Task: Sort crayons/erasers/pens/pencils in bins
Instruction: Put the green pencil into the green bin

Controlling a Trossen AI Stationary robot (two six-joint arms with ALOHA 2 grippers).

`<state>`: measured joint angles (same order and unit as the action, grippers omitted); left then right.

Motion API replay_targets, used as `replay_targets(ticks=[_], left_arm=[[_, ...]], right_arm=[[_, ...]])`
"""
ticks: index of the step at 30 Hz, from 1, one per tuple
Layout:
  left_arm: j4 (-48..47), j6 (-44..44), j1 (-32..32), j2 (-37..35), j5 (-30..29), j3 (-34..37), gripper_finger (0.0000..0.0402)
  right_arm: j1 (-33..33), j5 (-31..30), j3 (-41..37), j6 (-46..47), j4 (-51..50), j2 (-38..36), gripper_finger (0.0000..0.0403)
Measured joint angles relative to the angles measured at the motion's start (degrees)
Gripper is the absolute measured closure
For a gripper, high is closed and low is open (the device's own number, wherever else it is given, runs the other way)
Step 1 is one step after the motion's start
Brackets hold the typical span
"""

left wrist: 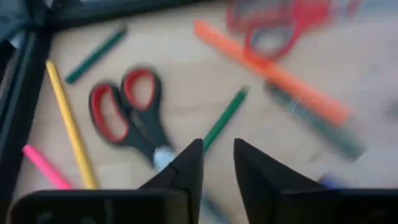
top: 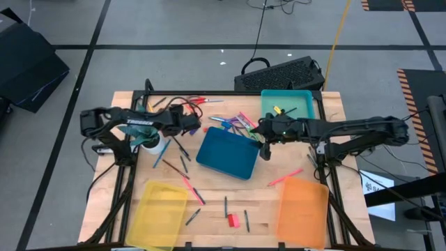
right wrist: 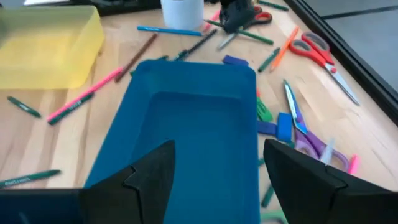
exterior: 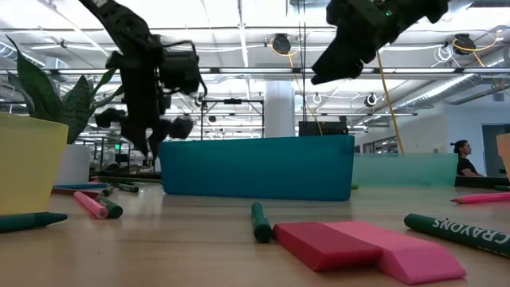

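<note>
1. The sorting looks to be at an early stage. The dark blue bin [top: 228, 154] sits at the table's middle and appears empty in the right wrist view, while crayons, pens and scissors lie scattered around it.
2. The yellow bin [top: 159, 213] stands at the near left and the orange bin [top: 302, 210] at the near right, neither visibly holding anything. The teal bin [top: 287, 104] at the far right holds a few small items.
3. The red and pink erasers [top: 233, 220] lie together on the bare table between the yellow and orange bins, well apart from both grippers.
4. The right gripper [top: 263, 142] hovers over the blue bin's right edge. Its fingers [right wrist: 151, 171] are spread wide and hold nothing.
5. The left gripper [top: 189, 125] hangs above the clutter at the far left, over the red-handled scissors [left wrist: 127, 112] and a green crayon [left wrist: 224, 117]. Its fingers [left wrist: 188, 168] stand narrowly apart, with nothing between them.
6. Judged from this, the step in hand is choosing the next item to pick. The right arm's likely candidates are the blue pieces [right wrist: 283, 126] just beside the bin.
7. The next move calls for lowering onto one item alone, since neighbouring pens lie close enough to be caught by accident.
</note>
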<state>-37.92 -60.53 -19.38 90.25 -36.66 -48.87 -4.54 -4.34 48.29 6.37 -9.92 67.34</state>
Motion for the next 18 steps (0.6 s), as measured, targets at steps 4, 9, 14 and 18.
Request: replay_targets(ticks=[4, 9, 14, 18], left_arm=[[0.73, 10.57, -4.46, 0.58, 8.68, -0.06, 0.0285], [1.15, 23.14, -11.37, 0.56, 15.57, -0.33, 0.0282], [0.67, 28.76, -15.69, 0.56, 22.45, -2.00, 0.0282], [-2.65, 32.60, -17.60, 0.65, 25.68, -5.01, 0.0282]], right_arm=[[0.00, 0.11, 0.00, 1.17, 1.70, 0.53, 0.0163], [0.02, 0.11, 0.02, 1.49, 1.97, 0.52, 0.0163], [0.02, 0.02, 0.02, 0.35, 1.97, 0.49, 0.0163], [0.02, 0.00, 0.02, -0.41, 1.99, 0.49, 0.0163]])
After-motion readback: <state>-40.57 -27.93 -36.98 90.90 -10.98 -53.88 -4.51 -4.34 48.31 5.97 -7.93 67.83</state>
